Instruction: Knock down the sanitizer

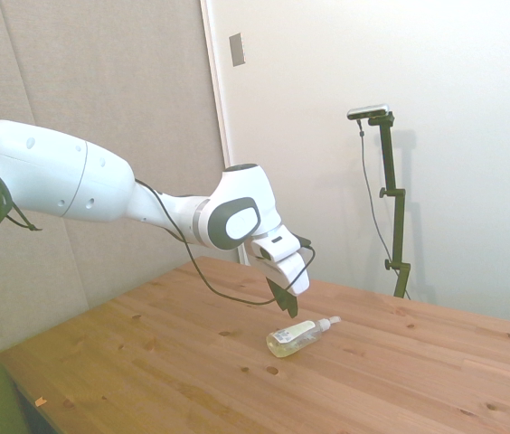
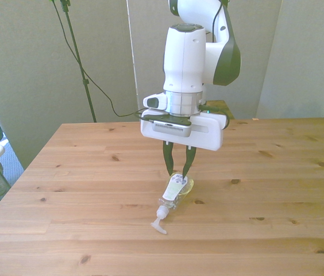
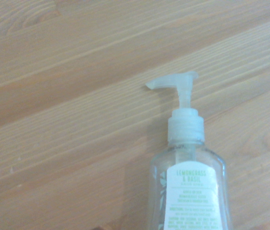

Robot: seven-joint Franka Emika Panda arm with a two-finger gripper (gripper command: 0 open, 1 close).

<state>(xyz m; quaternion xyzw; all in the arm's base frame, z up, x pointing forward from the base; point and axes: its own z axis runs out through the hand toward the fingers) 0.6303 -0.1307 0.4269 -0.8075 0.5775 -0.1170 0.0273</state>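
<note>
From the side, the sanitizer (image 1: 297, 337) lies flat on the wooden bench (image 1: 146, 362), pump away from the arm, with the gripper (image 1: 284, 303) just above its base. From the front, the fingers (image 2: 167, 158) stand slightly parted, holding nothing. The wrist view shows the sanitizer's (image 3: 190, 187) label and pump.

sanitizer (image 2: 173, 194) lying on table (image 2: 277, 172), claw (image 2: 177, 171) just above its base

Side: I look across the table (image 1: 400, 380) from off one side
Front: faces my arm
Wrist: close above the sanitizer (image 3: 190, 182), shared by all
</note>
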